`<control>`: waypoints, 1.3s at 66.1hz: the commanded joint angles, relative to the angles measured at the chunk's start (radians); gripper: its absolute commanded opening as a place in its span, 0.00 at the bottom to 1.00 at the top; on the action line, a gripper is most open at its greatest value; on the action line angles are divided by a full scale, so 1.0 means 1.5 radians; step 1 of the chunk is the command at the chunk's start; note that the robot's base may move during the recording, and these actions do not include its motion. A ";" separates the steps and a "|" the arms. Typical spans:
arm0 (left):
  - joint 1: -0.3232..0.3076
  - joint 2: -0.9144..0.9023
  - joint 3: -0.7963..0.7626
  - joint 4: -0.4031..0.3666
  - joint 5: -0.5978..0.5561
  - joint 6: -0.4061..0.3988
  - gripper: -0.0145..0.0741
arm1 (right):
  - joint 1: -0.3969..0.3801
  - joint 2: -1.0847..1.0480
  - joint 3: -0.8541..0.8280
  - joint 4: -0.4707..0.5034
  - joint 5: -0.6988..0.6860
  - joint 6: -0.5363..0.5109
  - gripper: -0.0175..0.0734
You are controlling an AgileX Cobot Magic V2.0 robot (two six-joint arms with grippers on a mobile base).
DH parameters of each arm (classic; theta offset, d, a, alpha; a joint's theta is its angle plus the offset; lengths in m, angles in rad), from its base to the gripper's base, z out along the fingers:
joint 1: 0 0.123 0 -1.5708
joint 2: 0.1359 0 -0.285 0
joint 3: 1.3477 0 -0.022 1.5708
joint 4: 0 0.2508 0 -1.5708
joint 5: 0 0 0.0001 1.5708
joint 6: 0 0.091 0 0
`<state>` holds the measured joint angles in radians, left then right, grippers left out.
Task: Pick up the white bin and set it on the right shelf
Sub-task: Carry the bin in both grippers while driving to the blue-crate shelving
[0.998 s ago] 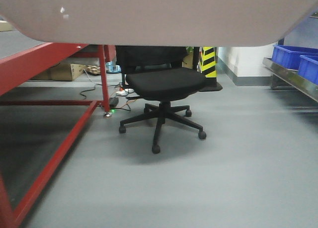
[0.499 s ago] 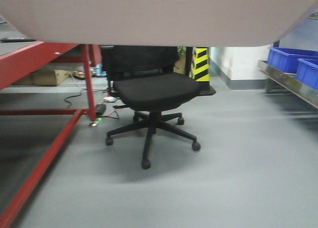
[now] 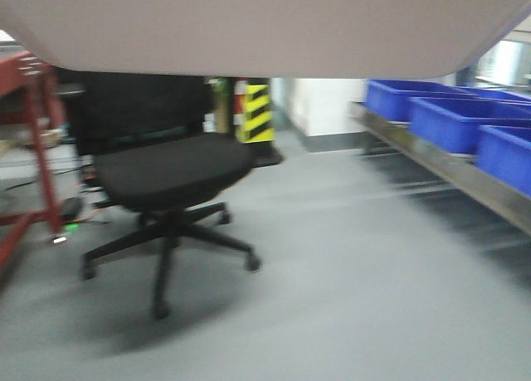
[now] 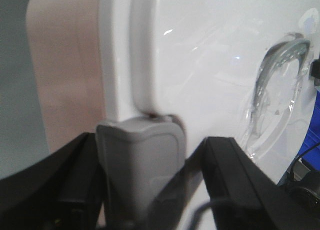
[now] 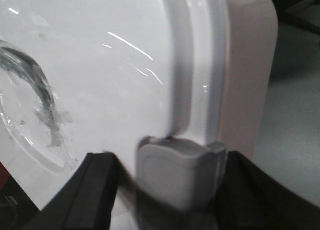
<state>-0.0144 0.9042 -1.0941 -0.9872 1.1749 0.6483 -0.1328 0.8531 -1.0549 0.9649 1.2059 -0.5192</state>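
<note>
1. Held aloft: white bin (image 3: 265, 24), its underside filling the top of the front view, clear of the floor and not on the right shelf (image 3: 452, 172).
2. Left claw (image 4: 141, 157) clamped on the bin's lid rim, grey pad (image 4: 140, 145) pressed to the glossy white edge, pinkish wall alongside.
3. Right claw (image 5: 176, 175) gripping the lid rim likewise, grey pad over the raised edge.
4. Blue bins (image 3: 452, 119) in a row on the right shelf, behind its steel lip.
5. Black office chair (image 3: 170, 173) on grey floor left of centre; red desk (image 3: 33, 132) frame at far left; striped post (image 3: 255, 111) beyond. Front view blurred.

front: low, fwd, under white bin (image 3: 249, 24) | wrists: close-up, same bin
</note>
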 commanded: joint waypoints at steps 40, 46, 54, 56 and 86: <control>-0.013 -0.009 -0.024 -0.147 0.034 0.009 0.47 | 0.006 -0.006 -0.025 0.128 0.026 -0.004 0.67; -0.013 -0.009 -0.024 -0.147 0.034 0.009 0.47 | 0.006 -0.006 -0.025 0.128 0.026 -0.004 0.67; -0.013 -0.009 -0.024 -0.147 0.034 0.009 0.47 | 0.006 -0.006 -0.025 0.128 0.026 -0.004 0.67; -0.013 -0.009 -0.024 -0.147 0.034 0.009 0.47 | 0.006 -0.006 -0.025 0.128 0.026 -0.004 0.67; -0.013 -0.009 -0.024 -0.147 0.034 0.009 0.47 | 0.006 -0.006 -0.025 0.128 0.026 -0.004 0.67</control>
<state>-0.0144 0.9042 -1.0941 -0.9872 1.1749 0.6483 -0.1328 0.8531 -1.0549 0.9649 1.2059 -0.5192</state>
